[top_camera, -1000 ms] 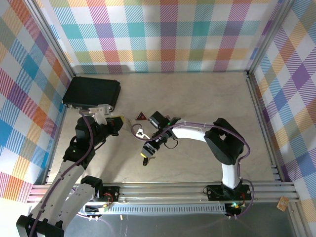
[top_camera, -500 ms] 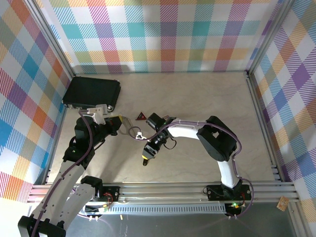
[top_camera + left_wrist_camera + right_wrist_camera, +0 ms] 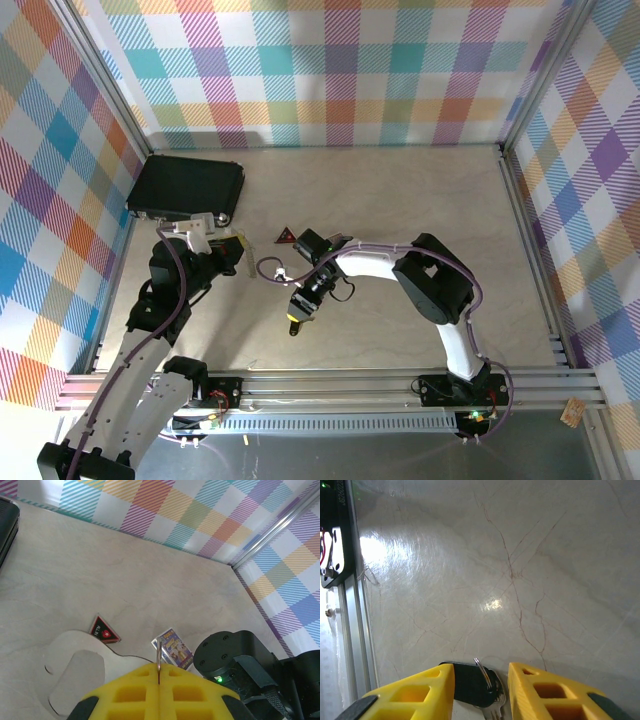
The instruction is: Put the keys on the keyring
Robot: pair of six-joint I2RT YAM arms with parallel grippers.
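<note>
My right gripper (image 3: 480, 672) stands part open, fingers either side of the black-headed key (image 3: 469, 684) lying on the table (image 3: 520, 580). Farther left, my left gripper (image 3: 159, 669) is closed, pinching the keyring (image 3: 159, 654) wire.

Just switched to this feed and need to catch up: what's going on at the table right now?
Two arms are working to get a key onto a keyring. The left gripper has its fingers shut on a thin silvery wire, apparently the keyring. The right gripper is low over the table, with its fingers on either side of the black-headed key. The key lies flat and is not yet clamped. It is not on the keyring.
</note>
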